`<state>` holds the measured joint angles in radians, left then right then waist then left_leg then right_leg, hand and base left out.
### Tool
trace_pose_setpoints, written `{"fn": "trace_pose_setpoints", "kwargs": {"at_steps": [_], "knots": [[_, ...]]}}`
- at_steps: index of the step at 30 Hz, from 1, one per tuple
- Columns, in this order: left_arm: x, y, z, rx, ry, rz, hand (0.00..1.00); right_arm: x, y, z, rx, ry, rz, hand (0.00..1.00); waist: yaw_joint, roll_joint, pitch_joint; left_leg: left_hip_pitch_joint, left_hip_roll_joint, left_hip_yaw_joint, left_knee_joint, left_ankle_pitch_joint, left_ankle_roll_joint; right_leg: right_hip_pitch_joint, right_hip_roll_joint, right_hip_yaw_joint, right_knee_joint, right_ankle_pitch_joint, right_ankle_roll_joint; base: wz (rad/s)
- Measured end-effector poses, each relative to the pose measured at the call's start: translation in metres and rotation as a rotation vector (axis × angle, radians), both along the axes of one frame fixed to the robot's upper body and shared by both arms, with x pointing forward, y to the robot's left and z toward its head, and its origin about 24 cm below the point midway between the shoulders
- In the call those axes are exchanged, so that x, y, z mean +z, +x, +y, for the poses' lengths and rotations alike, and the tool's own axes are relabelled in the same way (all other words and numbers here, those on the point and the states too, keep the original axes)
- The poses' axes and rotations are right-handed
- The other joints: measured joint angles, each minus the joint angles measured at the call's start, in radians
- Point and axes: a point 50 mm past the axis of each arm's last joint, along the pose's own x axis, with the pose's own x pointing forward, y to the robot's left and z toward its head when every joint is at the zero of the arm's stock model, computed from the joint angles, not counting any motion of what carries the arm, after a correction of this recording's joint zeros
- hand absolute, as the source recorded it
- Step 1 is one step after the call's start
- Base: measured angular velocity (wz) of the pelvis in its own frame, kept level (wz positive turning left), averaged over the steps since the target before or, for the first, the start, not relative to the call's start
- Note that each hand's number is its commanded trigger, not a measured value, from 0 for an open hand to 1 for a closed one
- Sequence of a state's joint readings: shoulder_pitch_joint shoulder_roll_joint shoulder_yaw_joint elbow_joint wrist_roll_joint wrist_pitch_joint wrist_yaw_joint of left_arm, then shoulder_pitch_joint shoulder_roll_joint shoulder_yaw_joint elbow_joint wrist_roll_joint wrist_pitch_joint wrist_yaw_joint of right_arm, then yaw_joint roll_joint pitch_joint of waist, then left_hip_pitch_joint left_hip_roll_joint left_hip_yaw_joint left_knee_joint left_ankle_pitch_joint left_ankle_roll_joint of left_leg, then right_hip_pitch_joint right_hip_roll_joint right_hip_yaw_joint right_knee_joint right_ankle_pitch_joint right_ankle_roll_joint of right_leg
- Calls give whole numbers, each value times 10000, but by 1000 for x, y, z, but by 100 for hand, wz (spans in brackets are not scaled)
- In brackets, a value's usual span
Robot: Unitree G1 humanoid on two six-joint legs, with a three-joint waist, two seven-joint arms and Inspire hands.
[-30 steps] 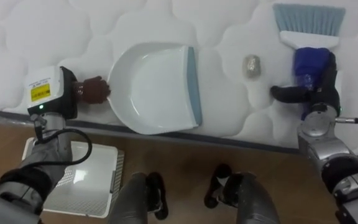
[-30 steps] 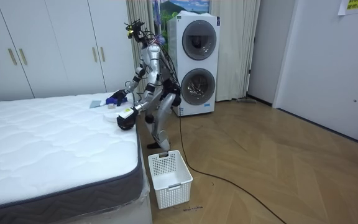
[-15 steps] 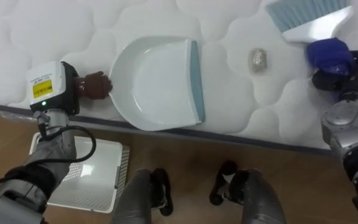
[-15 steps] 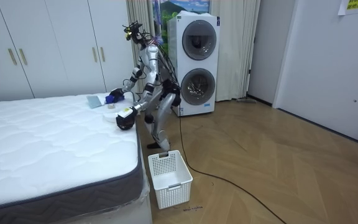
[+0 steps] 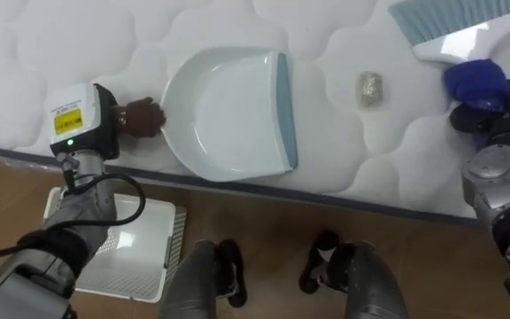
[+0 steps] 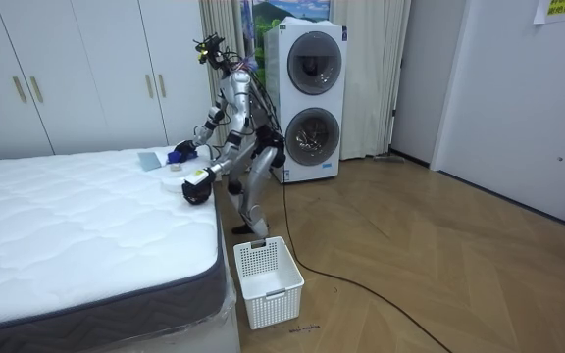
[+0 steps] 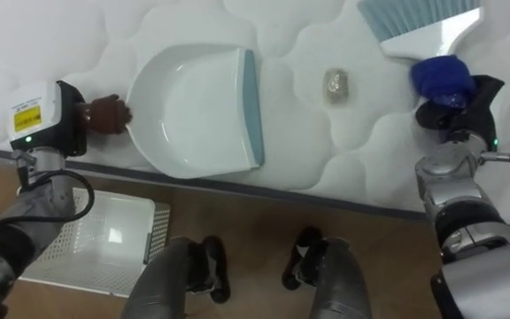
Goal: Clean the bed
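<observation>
Left eye view: left hand point(image 5: 109, 122) grips the seemingly stiff, light dustpan point(image 5: 228, 115) by its handle, right hand point(image 5: 490, 122) clasps the brush point(image 5: 463, 37) handle (crumpled scrap point(image 5: 370, 89) looks light, rollable).

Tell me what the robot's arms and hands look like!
The left hand is black. Behind it sits a black wrist with a white box, bearing a yellow label and a small green light. Its arm is grey, with a black cable looping off it. The right hand looks black with blue on top, on a jointed silver-grey arm.
</observation>
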<state>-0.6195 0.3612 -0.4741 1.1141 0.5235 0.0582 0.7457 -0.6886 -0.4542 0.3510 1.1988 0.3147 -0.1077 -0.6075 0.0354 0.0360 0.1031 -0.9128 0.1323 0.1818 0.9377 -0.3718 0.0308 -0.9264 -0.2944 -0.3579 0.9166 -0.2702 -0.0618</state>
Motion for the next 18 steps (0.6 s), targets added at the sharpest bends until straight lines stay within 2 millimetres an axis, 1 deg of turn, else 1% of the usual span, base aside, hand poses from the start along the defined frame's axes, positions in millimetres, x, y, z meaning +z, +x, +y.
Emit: {"fn": "trace_pose_setpoints", "kwargs": {"at_steps": [8,14,17,18], "knots": [[-2,0,0,38,-13,242,100,-2,0,2,44,-111,201,100,11,7,-5,134,19,17,-7,6,-9,113,36,27,-12,-12,-3,0],[-2,0,0,-21,-52,484,100,-1,1,2,463,-1092,572,100,1,4,-5,185,9,55,-9,5,-7,122,21,72,9,-20,10,0],[-1,2,0,-115,66,560,100,1,2,1,636,-1726,859,100,-15,-34,-7,193,-9,57,-3,5,-6,122,9,97,27,-20,10,0],[0,3,-1,-116,100,553,100,3,2,0,748,-2030,1033,100,-31,-84,5,197,-24,60,-8,5,-6,116,-8,108,46,-20,10,0]]}}
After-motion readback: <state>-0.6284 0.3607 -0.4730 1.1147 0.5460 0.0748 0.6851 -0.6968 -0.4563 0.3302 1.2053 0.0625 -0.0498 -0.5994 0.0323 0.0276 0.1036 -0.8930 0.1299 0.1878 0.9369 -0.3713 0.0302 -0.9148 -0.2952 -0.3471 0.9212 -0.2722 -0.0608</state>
